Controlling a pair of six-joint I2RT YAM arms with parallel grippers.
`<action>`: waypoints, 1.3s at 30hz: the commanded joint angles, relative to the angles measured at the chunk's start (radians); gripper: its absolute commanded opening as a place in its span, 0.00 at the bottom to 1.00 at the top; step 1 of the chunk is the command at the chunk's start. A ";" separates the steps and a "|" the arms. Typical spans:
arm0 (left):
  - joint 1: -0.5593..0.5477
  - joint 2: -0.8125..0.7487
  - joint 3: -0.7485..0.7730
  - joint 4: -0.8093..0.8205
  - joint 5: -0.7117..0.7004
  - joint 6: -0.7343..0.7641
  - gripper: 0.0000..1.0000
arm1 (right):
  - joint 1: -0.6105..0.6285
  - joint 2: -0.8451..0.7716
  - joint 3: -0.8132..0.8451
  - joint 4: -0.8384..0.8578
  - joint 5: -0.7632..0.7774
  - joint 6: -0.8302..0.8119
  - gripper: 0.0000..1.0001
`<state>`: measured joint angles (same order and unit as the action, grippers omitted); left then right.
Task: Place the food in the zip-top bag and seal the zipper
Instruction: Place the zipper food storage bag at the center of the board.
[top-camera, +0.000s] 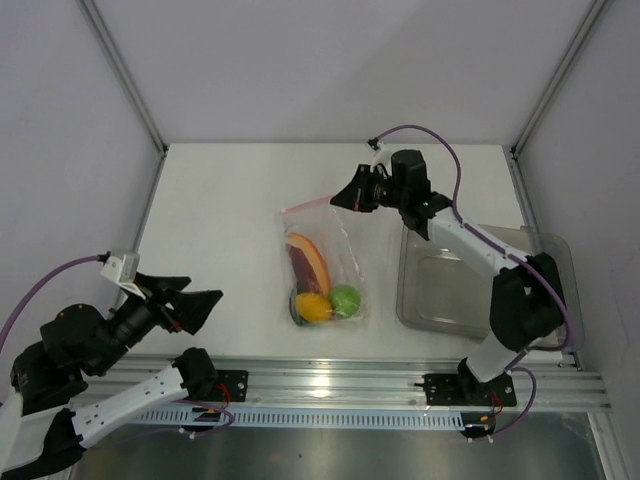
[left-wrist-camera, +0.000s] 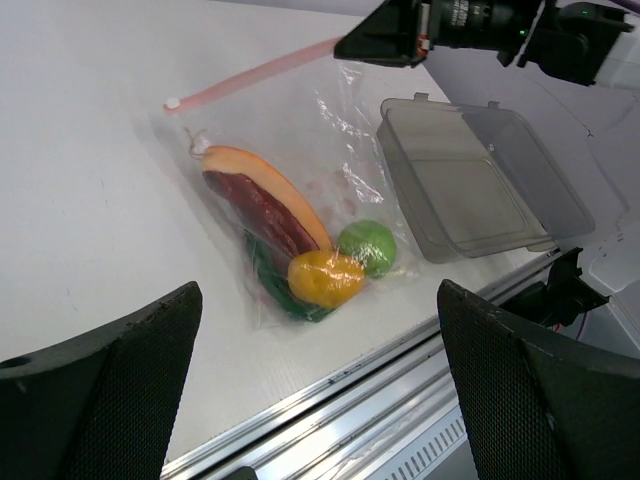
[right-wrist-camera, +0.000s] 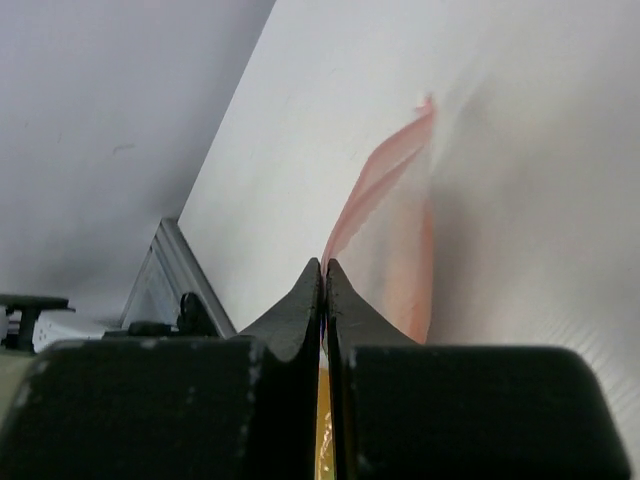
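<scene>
The zip-top bag (top-camera: 325, 265) is held up over mid-table with the food inside: a reddish-brown slice (top-camera: 306, 263), a yellow-orange fruit (top-camera: 314, 307), a green fruit (top-camera: 345, 300) and a dark-green bit (left-wrist-camera: 270, 280). Its pink zipper (top-camera: 308, 204) runs along the far edge. My right gripper (top-camera: 340, 201) is shut on the zipper's right end; in the right wrist view the gripper (right-wrist-camera: 325, 266) pinches the pink strip (right-wrist-camera: 385, 170). My left gripper (top-camera: 205, 305) is open and empty near the front left, wide apart in the left wrist view (left-wrist-camera: 320, 390). The bag also shows in that view (left-wrist-camera: 290, 190).
A rigid clear tray (top-camera: 450, 285) stands right of the bag, beside the right arm; it also shows in the left wrist view (left-wrist-camera: 480, 180). The metal rail (top-camera: 330, 385) runs along the table's near edge. White walls enclose the table.
</scene>
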<state>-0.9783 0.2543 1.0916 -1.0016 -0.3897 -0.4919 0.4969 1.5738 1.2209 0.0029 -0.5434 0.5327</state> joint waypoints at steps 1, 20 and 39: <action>0.004 -0.010 -0.006 0.043 0.002 0.024 1.00 | -0.046 0.115 0.110 0.100 0.005 0.045 0.00; 0.004 0.088 -0.120 0.158 0.112 0.020 1.00 | -0.119 0.658 0.517 -0.152 0.212 0.032 0.00; 0.004 0.099 -0.240 0.297 0.247 -0.076 0.99 | -0.055 0.530 0.649 -0.533 0.443 -0.163 0.99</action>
<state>-0.9783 0.3405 0.8684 -0.7784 -0.1886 -0.5301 0.4034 2.2475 1.9011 -0.4500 -0.2073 0.4408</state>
